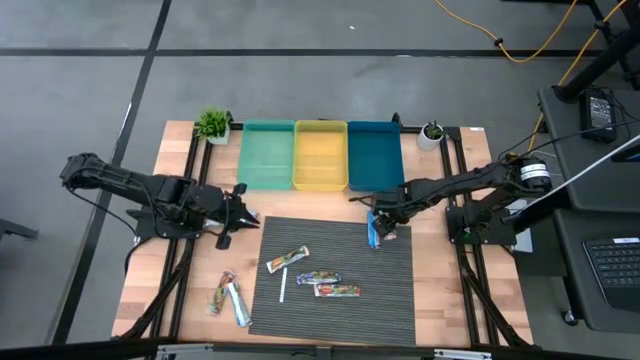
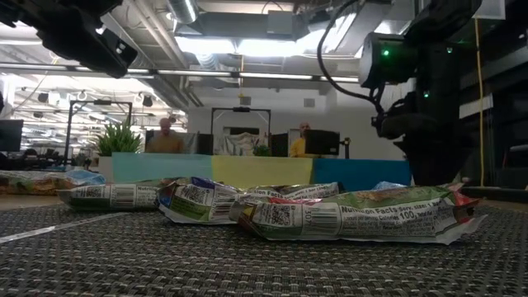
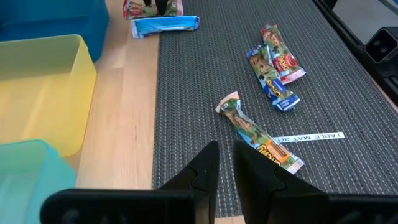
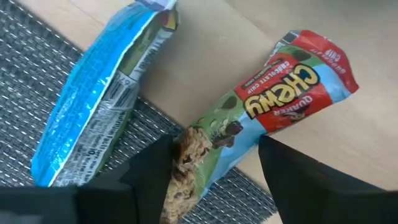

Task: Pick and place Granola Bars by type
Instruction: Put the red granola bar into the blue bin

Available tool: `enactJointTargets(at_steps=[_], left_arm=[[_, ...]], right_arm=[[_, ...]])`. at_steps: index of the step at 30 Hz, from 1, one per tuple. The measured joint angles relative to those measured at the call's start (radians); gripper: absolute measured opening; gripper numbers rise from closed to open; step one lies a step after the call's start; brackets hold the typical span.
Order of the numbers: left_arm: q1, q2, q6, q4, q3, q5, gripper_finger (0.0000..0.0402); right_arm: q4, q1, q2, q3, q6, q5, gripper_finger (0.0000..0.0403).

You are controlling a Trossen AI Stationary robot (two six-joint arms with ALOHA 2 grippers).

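Note:
Several wrapped granola bars lie flat. A red-green "Chewy" bar (image 4: pixel 261 118) rests half on the wood and half on the mat edge, beside a blue bar (image 4: pixel 93 106) (image 1: pixel 373 233). My right gripper (image 4: pixel 214 162) (image 1: pixel 386 224) is open and low over the Chewy bar, one finger on each side. Three multicoloured bars (image 1: pixel 287 260) (image 1: pixel 318 277) (image 1: pixel 337 291) lie mid-mat. Two more bars (image 1: pixel 222 293) (image 1: pixel 238 304) lie on the wood at the left. My left gripper (image 3: pixel 225 152) (image 1: pixel 243 217) hovers at the mat's far left corner, narrowly open and empty. My right gripper straddles the Chewy bar's brown-green end (image 4: pixel 205 155), coming from above with the fingers across the bar. One finger (image 4: pixel 152 165) stands right against the wrapper's edge; I cannot tell whether it touches. The bar lies flat on the wood and mat.
Green (image 1: pixel 266 153), yellow (image 1: pixel 320 153) and blue (image 1: pixel 375 153) bins stand side by side along the far edge. Small potted plants (image 1: pixel 212 124) (image 1: pixel 431 133) flank them. A thin white stick (image 1: pixel 283 287) lies on the grey mat (image 1: pixel 390 300). People sit in the room beyond the table.

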Motion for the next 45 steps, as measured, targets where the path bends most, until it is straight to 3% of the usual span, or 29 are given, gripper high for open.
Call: enactJointTargets(at_steps=[11,17,25,29,33,36,45], left_arm=[[-0.02,0.0,0.0,0.002,0.0,-0.002,0.0041],[-0.02,0.0,0.0,0.002,0.0,-0.002,0.0042],[-0.02,0.0,0.0,0.002,0.0,-0.003,0.0041],[-0.02,0.0,0.001,0.004,0.0,-0.004,0.0042],[-0.02,0.0,0.002,0.006,0.0,-0.027,0.0039],[-0.02,0.0,0.002,0.011,0.0,-0.07,0.0038],[-0.02,0.0,0.0,0.013,0.0,-0.081,0.0042]], right_arm=[[0.01,0.0,0.001,0.0,-0.073,-0.025,0.0091],[-0.003,0.004,-0.03,0.008,-0.076,-0.086,0.0045],[-0.164,0.063,-0.129,0.167,-0.069,-0.056,0.0033],[-0.277,0.092,-0.153,0.285,-0.088,0.043,0.0034],[-0.353,0.082,-0.153,0.394,-0.211,0.187,0.0034],[-0.347,0.024,-0.152,0.453,-0.35,0.252,0.0035],[-0.347,-0.272,-0.151,0.534,-0.675,0.221,0.0036]])
